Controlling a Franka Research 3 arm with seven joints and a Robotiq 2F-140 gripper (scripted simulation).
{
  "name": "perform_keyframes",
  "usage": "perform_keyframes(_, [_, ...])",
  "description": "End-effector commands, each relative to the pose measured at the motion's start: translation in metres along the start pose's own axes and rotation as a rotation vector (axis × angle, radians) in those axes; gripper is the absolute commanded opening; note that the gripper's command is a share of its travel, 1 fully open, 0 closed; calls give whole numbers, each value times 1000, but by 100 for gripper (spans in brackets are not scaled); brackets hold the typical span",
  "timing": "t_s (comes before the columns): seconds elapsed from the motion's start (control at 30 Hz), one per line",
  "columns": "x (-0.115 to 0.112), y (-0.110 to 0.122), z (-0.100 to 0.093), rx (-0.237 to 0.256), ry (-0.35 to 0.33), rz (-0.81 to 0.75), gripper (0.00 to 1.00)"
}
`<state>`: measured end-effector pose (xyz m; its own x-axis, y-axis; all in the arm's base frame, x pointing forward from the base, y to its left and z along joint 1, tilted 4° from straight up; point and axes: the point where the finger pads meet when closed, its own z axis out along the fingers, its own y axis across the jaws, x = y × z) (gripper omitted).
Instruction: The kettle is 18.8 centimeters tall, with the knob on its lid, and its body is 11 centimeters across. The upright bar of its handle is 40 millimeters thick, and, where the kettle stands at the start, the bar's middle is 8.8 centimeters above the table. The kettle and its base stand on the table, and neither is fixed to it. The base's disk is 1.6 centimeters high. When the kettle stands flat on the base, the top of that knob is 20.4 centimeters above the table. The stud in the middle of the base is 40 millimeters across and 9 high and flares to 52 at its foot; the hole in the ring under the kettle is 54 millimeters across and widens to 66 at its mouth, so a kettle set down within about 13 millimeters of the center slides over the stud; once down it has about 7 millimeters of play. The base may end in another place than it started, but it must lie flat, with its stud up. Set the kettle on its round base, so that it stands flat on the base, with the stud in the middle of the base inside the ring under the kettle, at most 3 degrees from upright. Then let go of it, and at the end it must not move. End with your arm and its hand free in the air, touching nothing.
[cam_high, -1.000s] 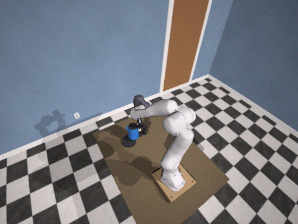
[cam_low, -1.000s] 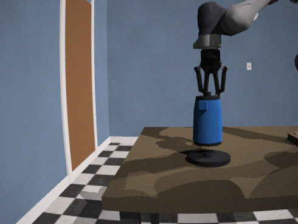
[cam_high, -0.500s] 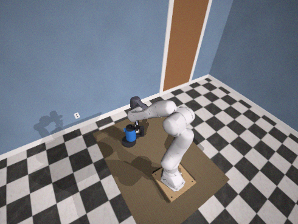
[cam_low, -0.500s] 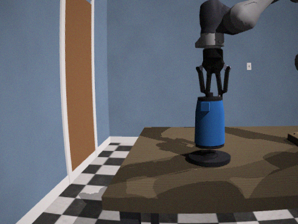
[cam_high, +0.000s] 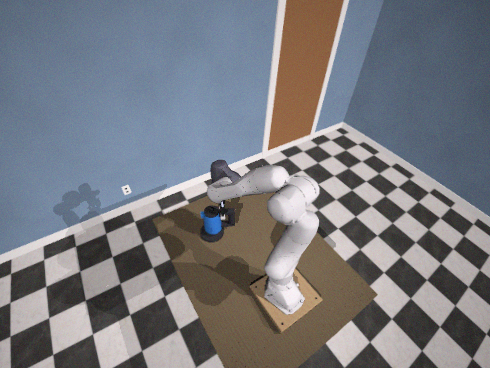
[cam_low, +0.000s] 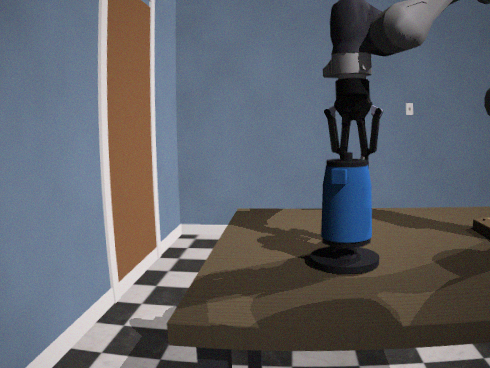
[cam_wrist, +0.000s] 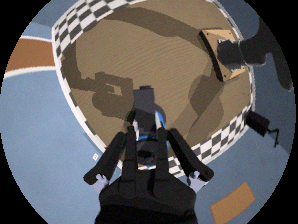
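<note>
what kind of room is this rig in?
Probably a plain indoor room set up as a test cell: blue walls, checkered floor, brown door, and a wooden table bearing only the arm, a blue kettle and its base.

Brown table (cam_low: 280, 300) on checkered floor (cam_high: 100, 305); blue walls, orange door (cam_high: 302, 70), white wall socket (cam_high: 126, 189).

Walls: flat blue walls (cam_high: 125, 75) meet in a corner on the right of the top view.
Door: an orange-brown door (cam_high: 305, 70) in a white frame, closed, set in the back wall.
Floor: black-and-white checkered floor (cam_high: 400, 200), edged by a white baseboard (cam_high: 75, 227).
Outlet: a small white wall outlet (cam_high: 126, 189) low on the back wall.
Table: a brown table (cam_low: 300, 300), its top crossed by broad, soft shadows.
Light: shadows also fall on the wall by the outlet.
</note>
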<state>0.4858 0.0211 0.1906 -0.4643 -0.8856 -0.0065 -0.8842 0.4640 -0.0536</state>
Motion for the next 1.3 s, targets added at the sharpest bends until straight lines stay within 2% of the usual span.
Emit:
perform_keyframes(0.0, [-7,-1,-5,12,-13,23,0])
perform_keyframes(1.27, [-11,1,-5,12,-13,23,0])
